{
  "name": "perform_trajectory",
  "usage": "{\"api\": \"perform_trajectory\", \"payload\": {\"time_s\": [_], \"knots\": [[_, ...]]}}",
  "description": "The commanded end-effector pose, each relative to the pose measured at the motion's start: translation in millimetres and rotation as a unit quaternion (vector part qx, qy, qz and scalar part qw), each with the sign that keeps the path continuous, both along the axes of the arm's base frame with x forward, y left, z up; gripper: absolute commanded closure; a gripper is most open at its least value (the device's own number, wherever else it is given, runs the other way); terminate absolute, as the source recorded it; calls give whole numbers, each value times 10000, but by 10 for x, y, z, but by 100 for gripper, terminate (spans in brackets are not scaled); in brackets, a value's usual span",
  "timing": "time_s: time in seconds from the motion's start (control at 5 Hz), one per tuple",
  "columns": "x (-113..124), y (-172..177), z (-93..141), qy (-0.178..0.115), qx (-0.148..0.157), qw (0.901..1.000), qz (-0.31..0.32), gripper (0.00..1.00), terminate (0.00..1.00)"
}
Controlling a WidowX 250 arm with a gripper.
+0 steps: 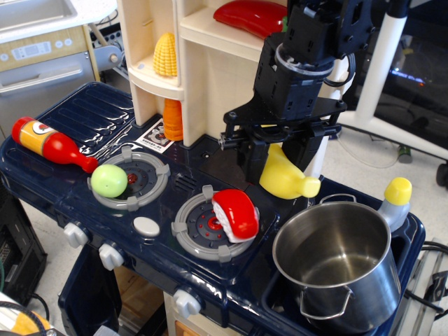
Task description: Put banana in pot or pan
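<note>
My black gripper (278,148) is shut on the glossy yellow banana (285,176) and holds it in the air. The banana hangs from the fingers, its tapered end pointing down and right, just above and to the left of the pot's far rim. The shiny steel pot (334,262) with wire loop handles stands at the front right of the toy stove; its inside looks empty. The arm hides the white jug behind it.
A red-and-white toy (235,213) lies on the right burner, a green ball (110,180) on the left burner. A ketchup bottle (49,143) lies far left. A yellow-capped bottle (395,199) stands behind the pot. The cream shelf holds corn (165,55) and a red pepper (252,15).
</note>
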State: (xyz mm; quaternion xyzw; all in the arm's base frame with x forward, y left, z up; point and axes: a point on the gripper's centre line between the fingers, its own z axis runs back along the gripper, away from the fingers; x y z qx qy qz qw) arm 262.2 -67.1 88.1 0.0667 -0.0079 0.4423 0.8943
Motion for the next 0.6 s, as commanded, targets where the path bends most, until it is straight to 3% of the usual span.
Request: {"api": "perform_trajectory", "payload": {"time_s": [0.0, 0.2, 0.4], "knots": [[145, -335, 94, -634, 0, 9975, 315, 100, 0], [94, -518, 100, -658, 242, 9934, 910, 100, 0], [58, -533, 59, -612, 377, 9938, 847, 100, 100]]}}
